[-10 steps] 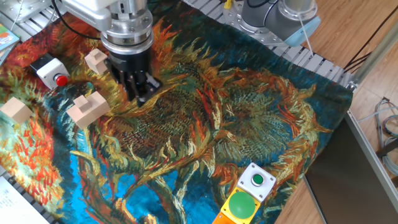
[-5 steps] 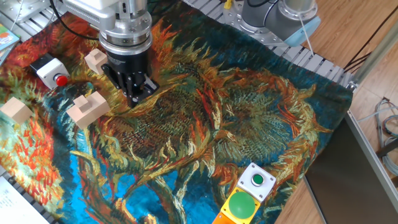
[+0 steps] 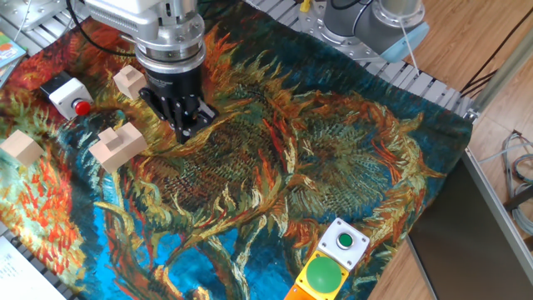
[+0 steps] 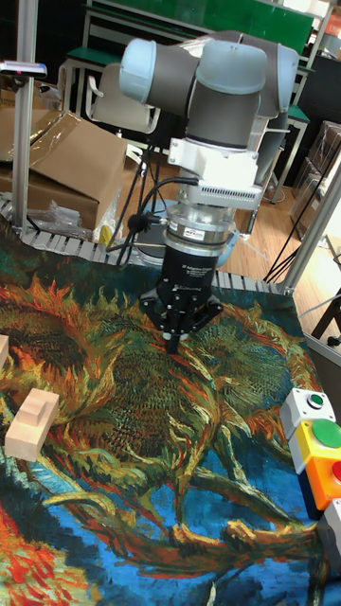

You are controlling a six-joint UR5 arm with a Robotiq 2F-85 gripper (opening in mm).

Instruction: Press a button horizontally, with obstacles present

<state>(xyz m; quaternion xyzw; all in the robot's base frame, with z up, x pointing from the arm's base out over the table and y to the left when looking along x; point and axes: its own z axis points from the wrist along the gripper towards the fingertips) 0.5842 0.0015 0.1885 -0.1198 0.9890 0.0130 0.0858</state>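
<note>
The button (image 3: 82,107) is a small red knob on the side of a white box (image 3: 65,92) at the far left of the cloth. Three pale wooden obstacles stand near it: a cube (image 3: 127,81), a notched piece (image 3: 119,143) (image 4: 33,421) and another cube (image 3: 21,147). My gripper (image 3: 185,127) (image 4: 173,343) points down at the cloth just right of the first cube and the notched piece. It is shut, its fingertips meeting in a point and holding nothing. The button lies beyond those two blocks.
A white box with a green button (image 3: 346,242) (image 4: 308,405) and a large green dome on a yellow box (image 3: 325,275) (image 4: 327,437) sit at the cloth's near right edge. The sunflower-patterned cloth (image 3: 275,167) covers the table. A conveyor rail (image 3: 416,79) runs along the back.
The gripper has barely moved. The blocks and the button boxes have not moved.
</note>
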